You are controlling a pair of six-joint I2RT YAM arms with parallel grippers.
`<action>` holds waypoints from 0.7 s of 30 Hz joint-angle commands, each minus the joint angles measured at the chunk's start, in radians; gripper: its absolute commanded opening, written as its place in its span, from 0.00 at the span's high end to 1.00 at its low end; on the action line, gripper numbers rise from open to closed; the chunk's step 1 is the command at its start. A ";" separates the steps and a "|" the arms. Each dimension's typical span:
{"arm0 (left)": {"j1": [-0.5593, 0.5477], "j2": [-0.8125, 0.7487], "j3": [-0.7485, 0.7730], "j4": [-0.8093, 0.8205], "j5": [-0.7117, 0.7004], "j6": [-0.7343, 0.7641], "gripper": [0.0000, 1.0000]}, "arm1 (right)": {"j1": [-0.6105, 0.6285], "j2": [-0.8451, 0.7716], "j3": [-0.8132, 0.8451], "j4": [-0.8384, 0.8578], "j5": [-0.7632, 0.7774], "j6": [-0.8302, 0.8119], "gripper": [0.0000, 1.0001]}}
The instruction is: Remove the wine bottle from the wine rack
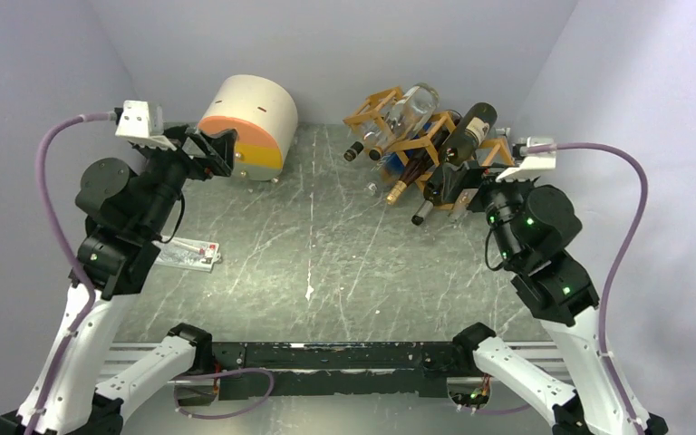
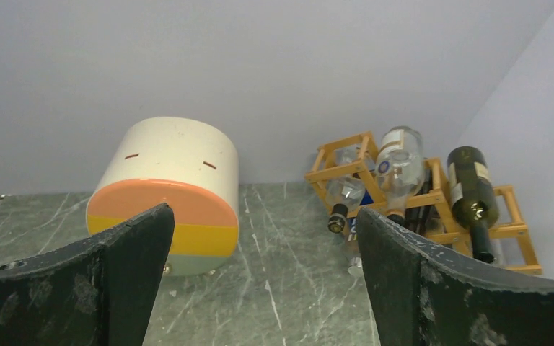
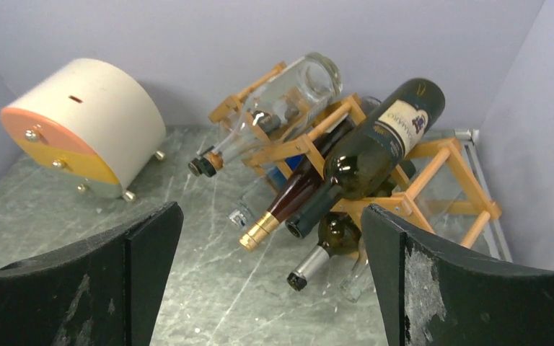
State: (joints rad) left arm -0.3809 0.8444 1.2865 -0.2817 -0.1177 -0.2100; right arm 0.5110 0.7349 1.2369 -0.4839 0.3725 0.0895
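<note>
Wine rack [image 1: 415,142] in far-right corner, bottle necks [image 3: 310,216] jutting over table [image 1: 326,263].

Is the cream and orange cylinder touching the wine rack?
Apart. The top view shows bare table between the cylinder and the wine rack.

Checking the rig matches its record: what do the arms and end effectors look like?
The left arm and right arm are white below, black above; a purple cable runs to each white wrist mount. The left end effector and right end effector have black, scuffed fingers.
</note>
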 commanded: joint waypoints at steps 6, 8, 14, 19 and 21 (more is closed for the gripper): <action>0.104 0.083 -0.091 0.179 0.137 -0.015 0.00 | 0.018 0.068 -0.079 0.091 0.103 0.057 0.00; 0.123 0.101 -0.120 0.211 0.166 -0.012 0.01 | 0.020 0.089 -0.087 0.098 0.135 0.096 0.00; 0.174 0.120 -0.208 0.289 0.238 -0.019 0.01 | 0.027 0.190 -0.057 0.061 0.172 0.170 0.00; 0.207 0.123 -0.275 0.359 0.306 -0.049 0.01 | 0.030 0.272 -0.008 -0.005 -0.027 0.148 0.00; 0.215 0.134 -0.287 0.378 0.337 -0.058 0.01 | 0.031 0.290 -0.006 -0.027 -0.082 0.150 0.00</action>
State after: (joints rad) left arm -0.1883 0.9714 1.0195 -0.0170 0.1215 -0.2405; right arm 0.5339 1.0039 1.1893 -0.4614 0.4278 0.2325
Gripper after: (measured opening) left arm 0.995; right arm 0.997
